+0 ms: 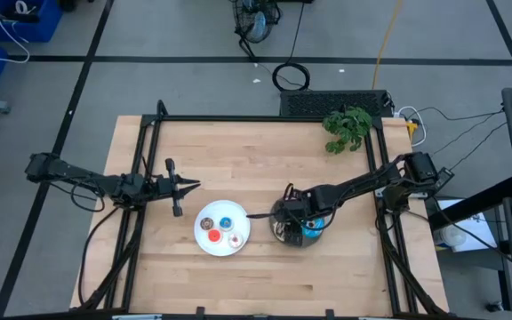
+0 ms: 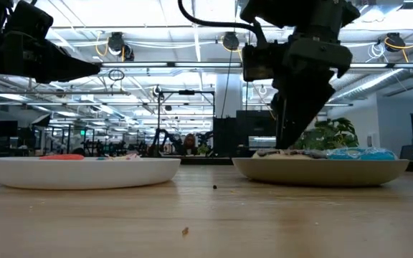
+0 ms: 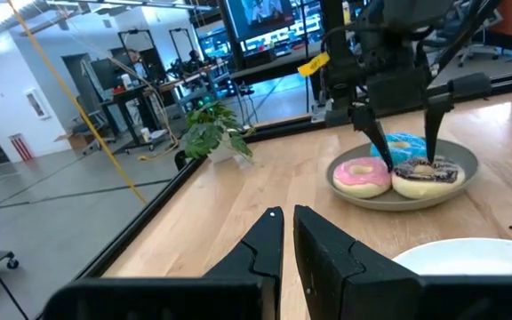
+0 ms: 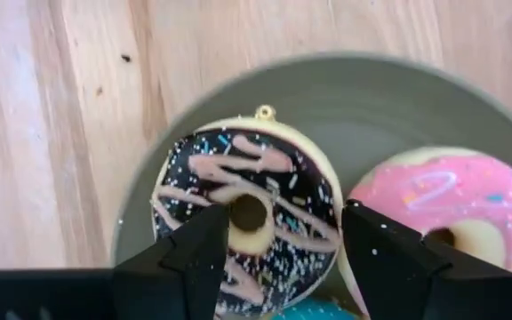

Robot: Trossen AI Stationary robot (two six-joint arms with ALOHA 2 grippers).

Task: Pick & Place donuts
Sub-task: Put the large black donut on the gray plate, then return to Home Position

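Observation:
Three larger donuts lie flat on the grey plate (image 4: 372,98): a dark brown sprinkled one (image 4: 247,213), a pink one (image 4: 452,213) and a blue one (image 3: 403,144). My right gripper (image 4: 278,231) hangs open just above the dark brown donut, pointing steeply down, one finger on either side of its hole. Several tiny donuts, among them a blue one (image 1: 226,222) and a red one (image 1: 213,236), lie on the white plate (image 1: 204,244) to the left. My left gripper (image 1: 189,185) waits shut and level, left of and beyond the white plate.
A green plant (image 1: 347,127) stands at the table's far right corner. Black frame rails (image 1: 265,118) run along the far, left and right edges. Bare wood lies between the two plates and along the near edge.

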